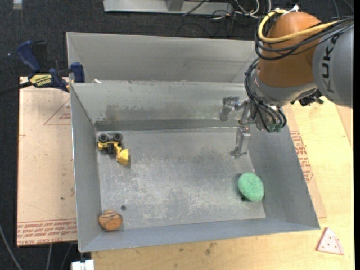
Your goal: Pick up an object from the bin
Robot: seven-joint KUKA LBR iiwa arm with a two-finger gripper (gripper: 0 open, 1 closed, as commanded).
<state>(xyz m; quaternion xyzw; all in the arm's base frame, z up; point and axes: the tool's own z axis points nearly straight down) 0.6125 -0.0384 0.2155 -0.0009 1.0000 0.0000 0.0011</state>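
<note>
**Me:** My pincer (231, 135) hangs open over the right side of the bin (84, 167), its two metal fingers apart with nothing between them.

**Spotter:** What's nearest to you?

**Me:** A green lump (251, 187), rounded and spongy-looking. It lies on the floor toward the front right, near me but not under me. I'm further back, toward the rear wall.

**Spotter:** And the rest?

**Me:** All well apart from me. A yellow and black toy vehicle (111, 147) sits by the left wall, and a brown ball (111, 220) is in the front-left corner. The green lump looks like the likely pick.

**Spotter:** What worries you?

**Me:** The right wall (287, 173), mostly. The lump sits just beside where it slopes up, so if I come down spread across that line, my outer finger could strike the metal before I reach the floor.

**Spotter:** Anything else?

**Me:** Coming down off-centre. One finger might land on top of the lump and shove it toward the wall or the corner, where there's less room to get round it. It's rounded too, so a squeeze near its edge could pop it out sideways, and I'd close on air.

**Spotter:** So you need to be square over the middle?

**Me:** That's my reading of it.
</note>
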